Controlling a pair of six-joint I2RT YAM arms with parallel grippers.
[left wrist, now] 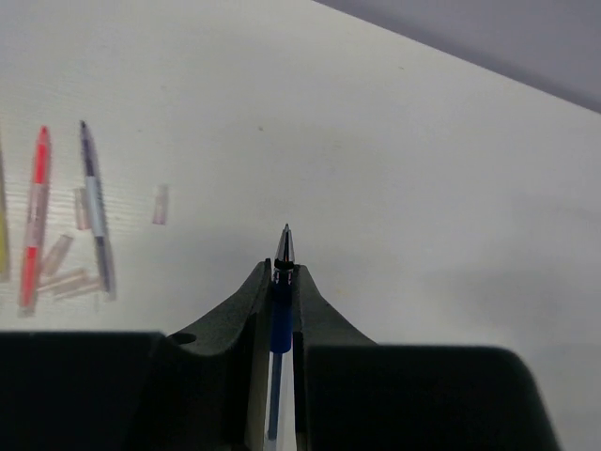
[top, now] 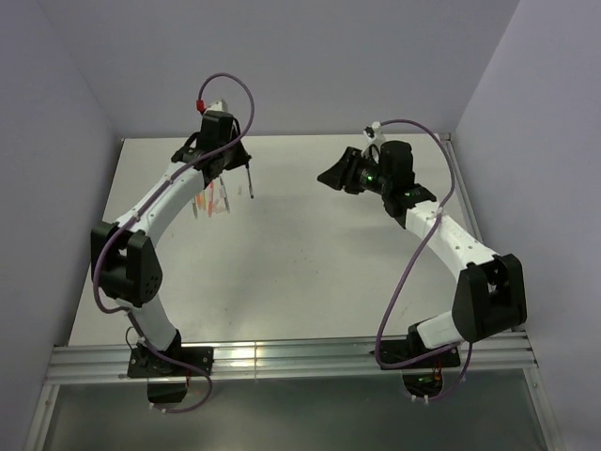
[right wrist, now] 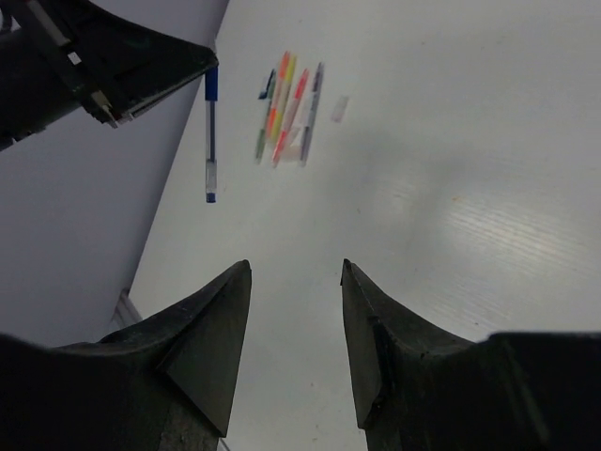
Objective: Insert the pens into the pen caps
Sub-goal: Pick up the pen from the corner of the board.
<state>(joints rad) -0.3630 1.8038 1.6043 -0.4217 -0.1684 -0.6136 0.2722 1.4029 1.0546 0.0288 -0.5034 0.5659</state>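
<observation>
One blue pen sits pinched in my left jaws, which are nearly closed on its barrel, with its dark and silver tip poking out past them, above the surface. My right jaws stand wide apart with nothing between them. I judge the step in hand is passing the pen to my right jaws, since they are open and empty. Next, my right jaws must come to the pen in my left jaws and close on it, then my left jaws must let go. The caps look tiny, translucent and easy to flick away.
</observation>
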